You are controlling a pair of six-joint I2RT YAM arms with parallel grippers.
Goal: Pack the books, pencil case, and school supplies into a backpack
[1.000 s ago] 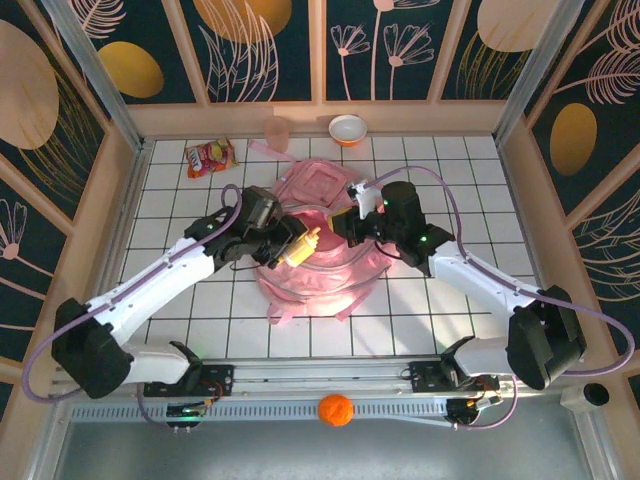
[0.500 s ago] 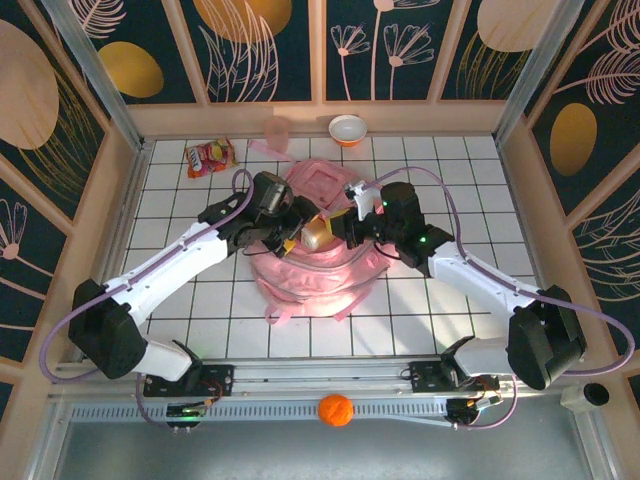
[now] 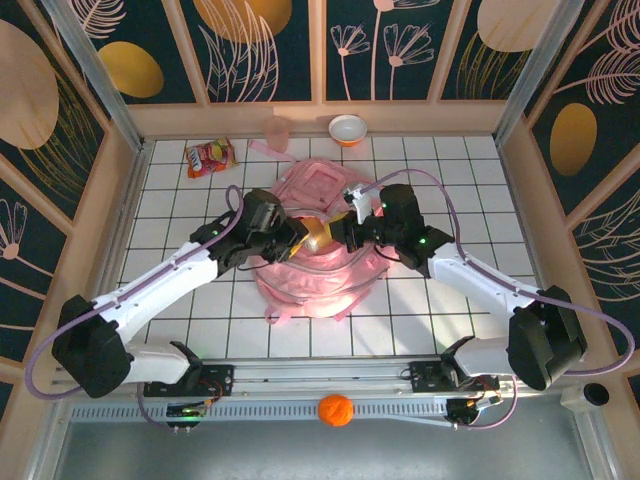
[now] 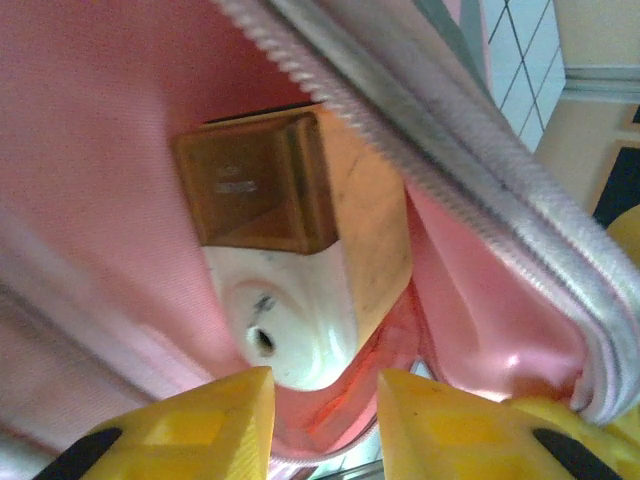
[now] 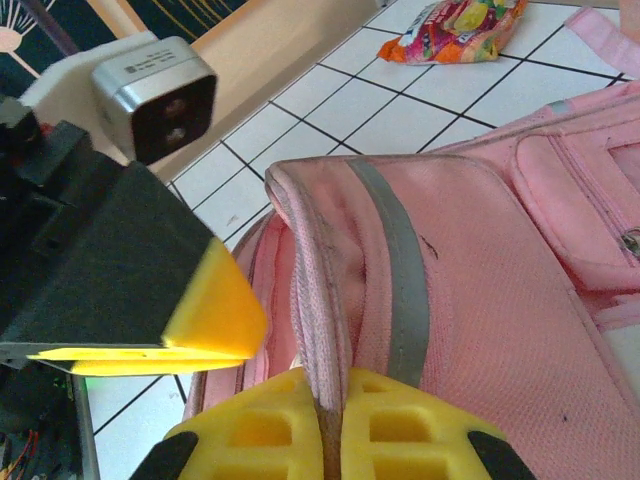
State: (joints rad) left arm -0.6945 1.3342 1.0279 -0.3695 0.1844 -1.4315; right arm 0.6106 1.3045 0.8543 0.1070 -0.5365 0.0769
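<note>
While the pink backpack (image 3: 318,275) lies mid-table with its rim pinched tight in the right gripper (image 5: 330,425), the left gripper (image 4: 325,405) hangs at its mouth, fingers narrowly apart and empty. Inside rests an orange, white (image 4: 270,180) and brown pencil sharpener (image 4: 295,320).

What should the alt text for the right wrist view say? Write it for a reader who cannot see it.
The right gripper is shut on the edge of a pink backpack, pinching the fabric between its yellow fingers. A red-orange snack packet lies on the white tiled table beyond.
</note>
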